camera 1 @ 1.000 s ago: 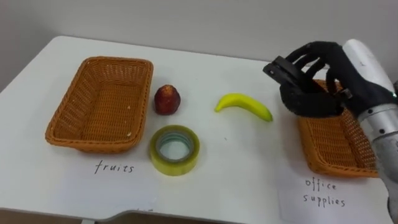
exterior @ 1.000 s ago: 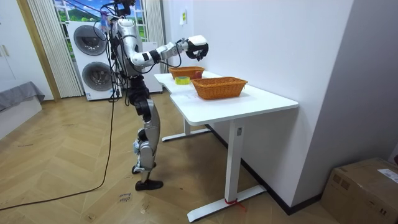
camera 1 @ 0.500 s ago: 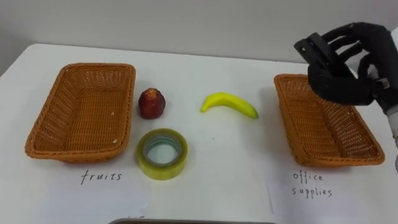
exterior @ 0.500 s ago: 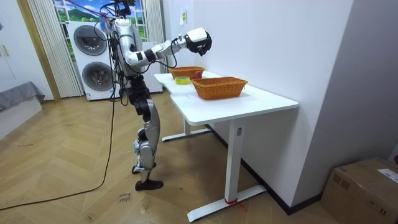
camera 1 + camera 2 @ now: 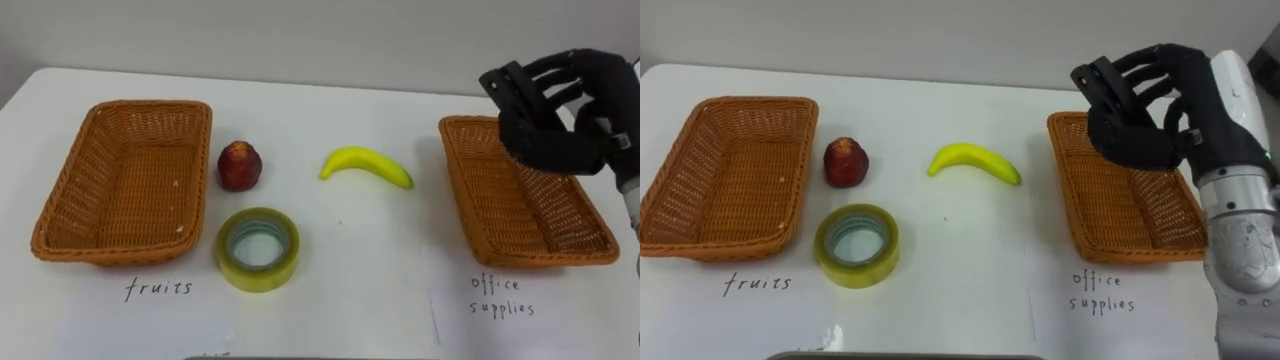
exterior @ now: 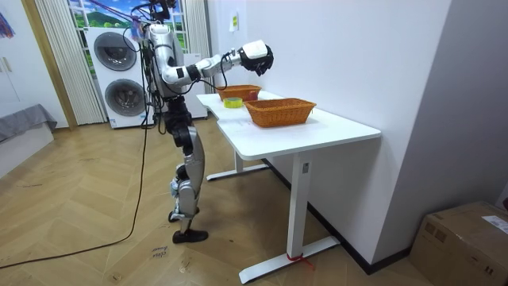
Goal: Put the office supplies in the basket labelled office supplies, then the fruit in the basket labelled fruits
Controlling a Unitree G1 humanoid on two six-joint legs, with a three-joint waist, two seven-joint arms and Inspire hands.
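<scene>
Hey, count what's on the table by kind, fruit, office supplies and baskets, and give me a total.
Fruit: 2, red fruit, banana.
Office supplies: 1, tape roll.
Baskets: 2, left basket, right basket.
Total: 5.

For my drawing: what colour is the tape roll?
Yellow tape roll, clearest in the left eye view.
</scene>
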